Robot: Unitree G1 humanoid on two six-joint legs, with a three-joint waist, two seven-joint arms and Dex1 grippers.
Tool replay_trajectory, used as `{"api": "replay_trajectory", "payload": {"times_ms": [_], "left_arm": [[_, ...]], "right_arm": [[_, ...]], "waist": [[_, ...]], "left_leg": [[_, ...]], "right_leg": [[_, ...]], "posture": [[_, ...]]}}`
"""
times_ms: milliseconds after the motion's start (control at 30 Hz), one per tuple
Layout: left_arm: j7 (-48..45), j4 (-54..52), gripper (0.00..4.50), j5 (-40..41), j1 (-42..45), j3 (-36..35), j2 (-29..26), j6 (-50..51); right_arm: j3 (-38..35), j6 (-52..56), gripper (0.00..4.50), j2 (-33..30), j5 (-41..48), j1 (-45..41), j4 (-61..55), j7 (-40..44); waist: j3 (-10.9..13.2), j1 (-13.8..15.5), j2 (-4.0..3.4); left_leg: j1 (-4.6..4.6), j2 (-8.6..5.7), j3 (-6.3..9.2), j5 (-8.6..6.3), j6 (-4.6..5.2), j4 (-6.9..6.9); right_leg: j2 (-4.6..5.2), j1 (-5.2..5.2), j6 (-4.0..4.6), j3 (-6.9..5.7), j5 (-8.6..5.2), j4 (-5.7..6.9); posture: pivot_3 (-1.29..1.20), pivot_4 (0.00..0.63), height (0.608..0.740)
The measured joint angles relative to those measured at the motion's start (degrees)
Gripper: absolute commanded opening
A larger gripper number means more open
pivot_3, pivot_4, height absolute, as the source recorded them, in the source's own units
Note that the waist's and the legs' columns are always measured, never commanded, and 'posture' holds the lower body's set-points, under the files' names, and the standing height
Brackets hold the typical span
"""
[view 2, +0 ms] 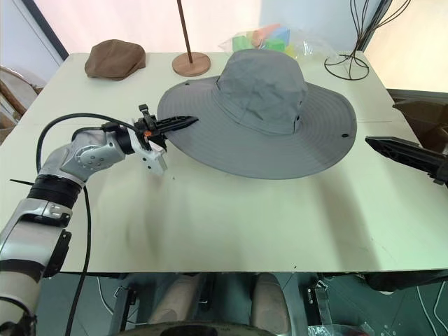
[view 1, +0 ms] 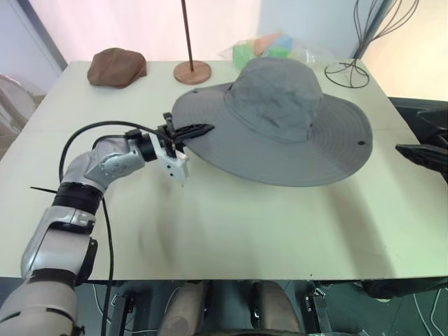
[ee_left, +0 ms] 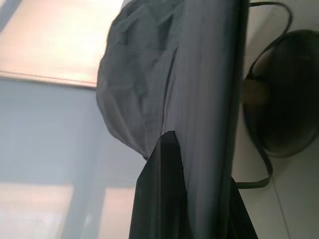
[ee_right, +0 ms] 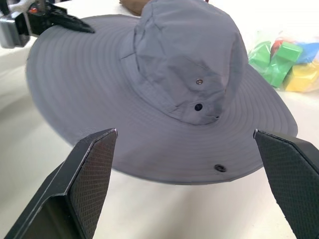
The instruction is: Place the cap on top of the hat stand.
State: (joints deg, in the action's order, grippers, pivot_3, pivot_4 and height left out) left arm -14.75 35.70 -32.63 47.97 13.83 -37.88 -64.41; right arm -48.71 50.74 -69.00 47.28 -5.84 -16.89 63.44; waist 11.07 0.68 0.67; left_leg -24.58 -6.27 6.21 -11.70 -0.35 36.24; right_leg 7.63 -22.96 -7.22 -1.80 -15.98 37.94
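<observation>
Step in hand: the cap point(view 1: 280, 122) already sat over the hat stand point(ee_left: 279, 94) — the crown stood raised and full, the brim spread round it above the bench point(view 1: 224, 231). The placing looked essentially done; what remained was the letting go.

Left pincer point(view 1: 199, 130): shut on the near-left edge of the brim, its black fingers pinching the grey fabric, the arm reaching in from the left.

Right pincer point(ee_right: 187, 164): open wide and holding nothing, facing the cap from the right, apart from the brim.

Cap, position: centre-far on the bench, brim level or nearly so, three small eyelets facing the right pincer.

Hat stand, position: under the cap, almost wholly covered; beneath the brim a dark round base and a short pale stretch of stem could be made out, with a thin dark cord lying beside them.

Next move, as judged: the left pincer needed to part and draw back to the left without dragging the brim — a snag might tip the cap off its seat.

Other things: a brown flat cap point(view 1: 117, 67) far left, a thin pole on a reddish base point(view 1: 192, 71), a black wire stand point(view 1: 348, 73) far right, a bag of coloured blocks point(ee_right: 284, 62) behind.

Writing or brands: none could be read on any object.
</observation>
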Motion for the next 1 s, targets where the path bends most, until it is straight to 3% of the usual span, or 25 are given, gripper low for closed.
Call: {"api": "replay_trajectory", "payload": {"times_ms": [200,233,300,533,700,833,900,1000], "left_arm": [[2.63,0.18,0.02,-2.70,-0.96,0.99,-0.02,-0.08],[2.86,0.22,0.30,-2.91,-0.96,1.05,-0.03,-0.08],[2.92,0.32,0.90,-2.88,-0.96,1.20,-0.05,-0.21],[2.35,0.28,4.46,-1.92,-0.92,1.36,-2.90,-2.84],[0.59,0.12,4.46,1.06,-2.27,0.43,-10.97,-3.73],[-7.45,-0.27,4.46,11.82,-7.88,0.64,-16.93,-0.93],[-15.48,-1.07,4.46,20.18,-11.34,0.71,-19.67,4.84],[-31.92,-4.20,4.46,35.20,-14.27,-0.57,-22.48,23.35]], "right_arm": [[1.28,-0.77,4.50,-0.10,-1.21,-0.25,0.81,0.67],[1.31,-0.94,4.50,-0.10,-1.44,-0.25,0.85,0.91],[1.31,-1.08,4.50,-0.10,-1.57,-0.25,0.87,1.13],[1.80,-1.32,4.50,-0.09,-2.52,0.23,0.88,2.14],[3.24,-3.16,4.50,-0.11,-4.41,0.90,2.27,3.83],[3.71,-4.76,4.50,-0.34,-5.96,0.89,4.67,5.23],[4.27,-5.68,4.50,-1.00,-6.72,1.02,6.26,6.24],[5.82,-7.85,4.50,-2.09,-8.59,1.07,9.56,8.25]], "waist": [[0.00,0.03,0.00],[0.00,0.02,0.00],[0.00,0.01,0.00],[0.00,-0.07,0.00],[-0.01,-0.16,-0.02],[-0.02,-0.14,-0.04],[-0.02,-0.26,-0.05],[-0.01,-0.23,-0.05]], "left_leg": [[0.00,0.00,0.00,0.00,0.00,0.00],[0.00,0.00,0.00,0.00,0.00,0.00],[0.00,0.00,0.00,0.00,0.00,0.00],[0.00,0.01,0.00,0.00,0.00,-0.01],[0.02,0.01,0.00,0.00,0.00,-0.03],[0.03,0.02,0.00,0.00,-0.01,-0.05],[0.03,0.03,0.00,-0.01,-0.01,-0.05],[0.03,0.05,0.02,-0.01,-0.01,-0.04]], "right_leg": [[0.00,0.00,0.00,0.00,0.00,0.00],[-0.01,0.00,0.00,0.00,0.00,0.00],[-0.01,0.00,0.00,0.00,0.00,0.00],[-0.01,-0.01,0.00,0.00,0.00,0.00],[-0.01,-0.03,0.00,0.01,0.00,0.00],[-0.01,-0.04,0.00,0.02,0.00,0.00],[-0.01,-0.05,0.02,0.03,0.00,0.00],[-0.04,-0.05,0.04,0.02,0.00,0.01]], "posture": [[0.00,0.150,0.740],[0.00,0.150,0.740],[0.00,0.150,0.740],[0.00,0.150,0.740],[0.00,0.150,0.740],[0.00,0.150,0.740],[0.00,0.150,0.740],[0.00,0.150,0.740]]}}
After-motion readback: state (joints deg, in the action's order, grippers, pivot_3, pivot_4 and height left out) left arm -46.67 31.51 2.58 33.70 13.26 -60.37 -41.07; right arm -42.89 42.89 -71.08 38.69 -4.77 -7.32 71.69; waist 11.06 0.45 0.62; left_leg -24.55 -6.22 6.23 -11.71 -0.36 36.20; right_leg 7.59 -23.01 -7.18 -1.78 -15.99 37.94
